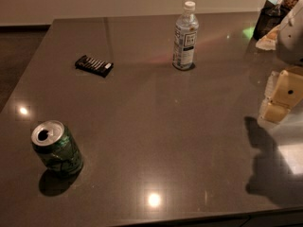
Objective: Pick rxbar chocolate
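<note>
The rxbar chocolate (94, 65) is a small flat black bar with white text lines and a pale right end. It lies flat on the dark table (156, 141) at the far left. My gripper (280, 96) is a pale yellow part at the right edge of the view, well to the right of the bar and above the table, with nothing seen in it. Its shadow falls on the table below it.
A clear water bottle (185, 37) stands upright at the far middle. A green soda can (57, 148) with an open top stands at the near left. A dark box and some packets (270, 25) sit at the far right corner.
</note>
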Tool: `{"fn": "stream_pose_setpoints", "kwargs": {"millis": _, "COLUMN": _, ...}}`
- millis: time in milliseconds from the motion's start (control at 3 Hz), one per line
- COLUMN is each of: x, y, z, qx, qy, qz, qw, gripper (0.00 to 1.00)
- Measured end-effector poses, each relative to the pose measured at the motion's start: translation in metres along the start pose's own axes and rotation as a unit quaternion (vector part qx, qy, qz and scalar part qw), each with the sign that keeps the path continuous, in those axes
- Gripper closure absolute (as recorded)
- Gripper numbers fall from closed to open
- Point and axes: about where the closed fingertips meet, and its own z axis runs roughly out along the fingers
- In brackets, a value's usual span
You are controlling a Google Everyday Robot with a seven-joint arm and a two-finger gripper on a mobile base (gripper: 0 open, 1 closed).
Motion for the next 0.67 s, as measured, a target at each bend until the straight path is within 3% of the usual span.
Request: {"fn": "stream_pose_setpoints", "kwargs": {"millis": 667, "x": -0.014, "y": -0.005, "z": 0.003, "qx": 0.004, "qy": -0.007, "qz": -0.007, "qw": 0.9999, "gripper": 0.0}}
